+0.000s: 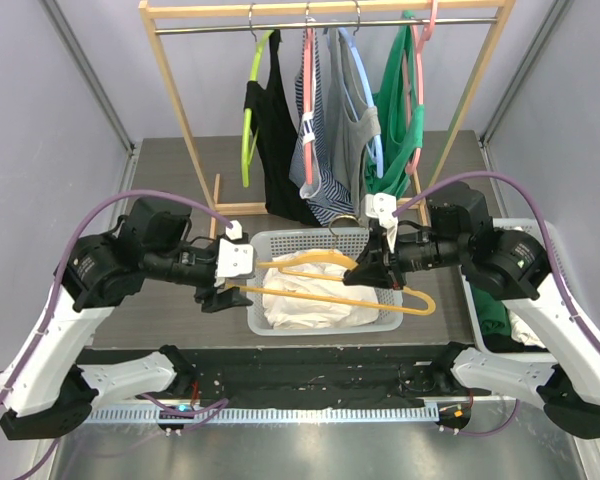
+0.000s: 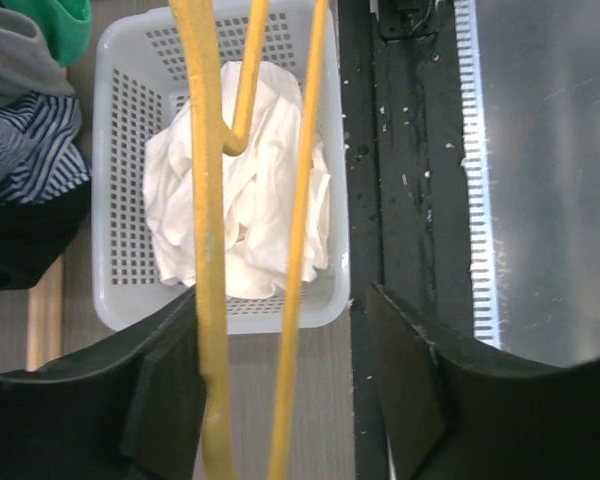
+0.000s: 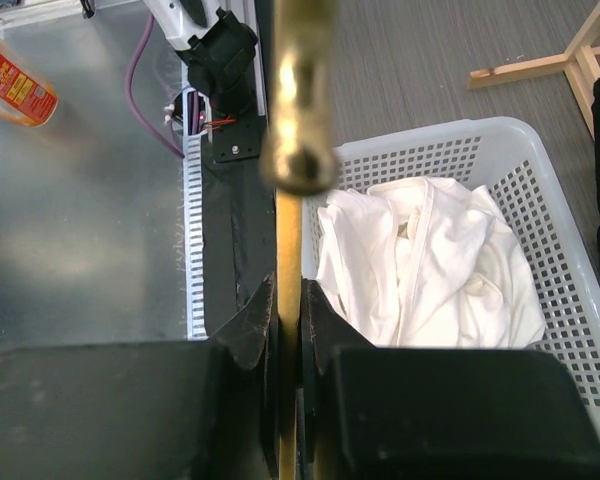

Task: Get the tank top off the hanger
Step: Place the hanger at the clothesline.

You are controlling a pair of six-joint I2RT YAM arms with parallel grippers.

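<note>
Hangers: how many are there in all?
5. Four hang on the wooden rack: lime hanger, pink hanger, pale blue hanger, second pink hanger. The orange hanger is held over the basket by the right pincer. Clothes could hide more.

This is a robot lab, set up as a small test cell. Plain grey walls (image 1: 30, 80) with metal posts (image 1: 88, 70) close it in at 9, 12 and 3 o'clock. A left arm (image 1: 50, 330) at 7 o'clock and a right arm (image 1: 570, 320) at 5 o'clock are bolted to a metal table (image 1: 310, 450), and a purple cable (image 1: 150, 193) hangs loose. At 12 o'clock a wooden rack (image 1: 200, 10) carries clothes (image 1: 325, 140), and a basket (image 1: 280, 236) stands at the centre like a prepared trial.
</note>
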